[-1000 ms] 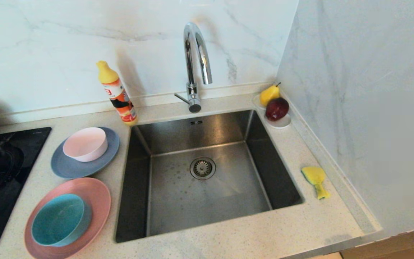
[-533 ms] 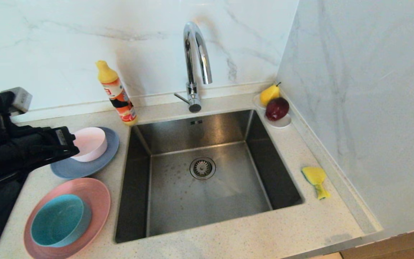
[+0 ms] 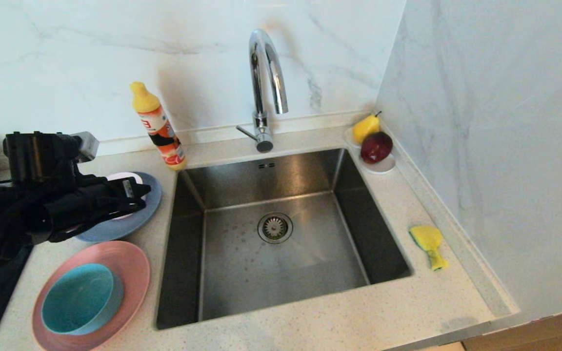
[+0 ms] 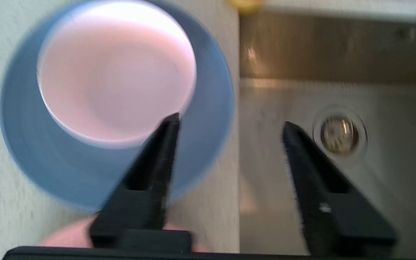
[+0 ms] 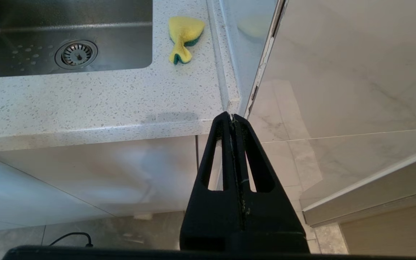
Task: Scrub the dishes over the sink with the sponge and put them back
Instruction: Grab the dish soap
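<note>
My left gripper (image 3: 139,197) (image 4: 229,121) hangs open and empty above the right side of the pale pink bowl (image 3: 122,175) (image 4: 114,72). That bowl sits on the grey-blue plate (image 3: 120,226) (image 4: 24,144), left of the sink (image 3: 271,273) (image 4: 392,180). One finger lies over the bowl's rim, the other over the sink's edge. In front of them the teal bowl (image 3: 78,297) rests on the pink plate (image 3: 130,263). The yellow sponge (image 3: 428,241) (image 5: 184,34) lies on the counter right of the sink. My right gripper (image 5: 232,115) is shut and parked above the counter's front right corner.
A tilted detergent bottle (image 3: 159,129) stands behind the plates, and the chrome tap (image 3: 266,73) rises behind the basin. A white saucer with a pear and a red fruit (image 3: 376,146) fills the back right corner. A marble wall closes the right side.
My left arm came in from the left and moved right over the grey-blue plate and pale pink bowl. Its jaws have opened. The right arm has not moved.
</note>
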Controlling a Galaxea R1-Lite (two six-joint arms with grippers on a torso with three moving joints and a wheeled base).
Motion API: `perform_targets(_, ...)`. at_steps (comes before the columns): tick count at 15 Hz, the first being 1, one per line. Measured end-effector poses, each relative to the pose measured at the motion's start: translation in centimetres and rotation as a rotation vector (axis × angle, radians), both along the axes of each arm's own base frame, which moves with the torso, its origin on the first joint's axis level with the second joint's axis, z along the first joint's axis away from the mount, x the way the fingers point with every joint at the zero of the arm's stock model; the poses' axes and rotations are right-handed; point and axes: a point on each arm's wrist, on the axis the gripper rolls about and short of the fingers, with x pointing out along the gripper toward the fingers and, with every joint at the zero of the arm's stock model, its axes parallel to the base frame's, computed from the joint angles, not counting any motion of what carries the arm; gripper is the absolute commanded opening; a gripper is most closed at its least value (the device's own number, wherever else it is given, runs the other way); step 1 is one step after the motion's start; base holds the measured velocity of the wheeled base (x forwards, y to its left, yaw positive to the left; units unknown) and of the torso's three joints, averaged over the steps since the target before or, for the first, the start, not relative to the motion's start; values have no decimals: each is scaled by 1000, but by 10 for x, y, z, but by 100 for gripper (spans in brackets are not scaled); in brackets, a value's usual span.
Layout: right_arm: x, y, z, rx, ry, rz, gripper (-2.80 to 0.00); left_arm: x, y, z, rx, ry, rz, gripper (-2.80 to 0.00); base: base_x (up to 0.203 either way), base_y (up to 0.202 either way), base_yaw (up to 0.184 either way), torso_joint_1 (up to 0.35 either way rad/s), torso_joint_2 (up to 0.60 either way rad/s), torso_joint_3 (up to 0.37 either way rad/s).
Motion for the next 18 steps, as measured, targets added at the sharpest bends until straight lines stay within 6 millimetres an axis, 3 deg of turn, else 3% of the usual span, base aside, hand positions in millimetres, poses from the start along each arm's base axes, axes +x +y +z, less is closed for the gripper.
perform_targets(6, 0, 0, 0, 0, 0, 0, -280, 30, 1, -4, 17, -152, 94, 0, 0, 0, 0, 0, 0, 0)
perform_targets(12, 0, 0, 0, 0, 0, 0, -280, 74, 0, -13, -23, -208, 183, 0, 0, 0, 0, 0, 0, 0)
perform_targets(18, 0, 0, 0, 0, 0, 0, -280, 109, -21, -20, -30, -287, 191, 0, 0, 0, 0, 0, 0, 0)
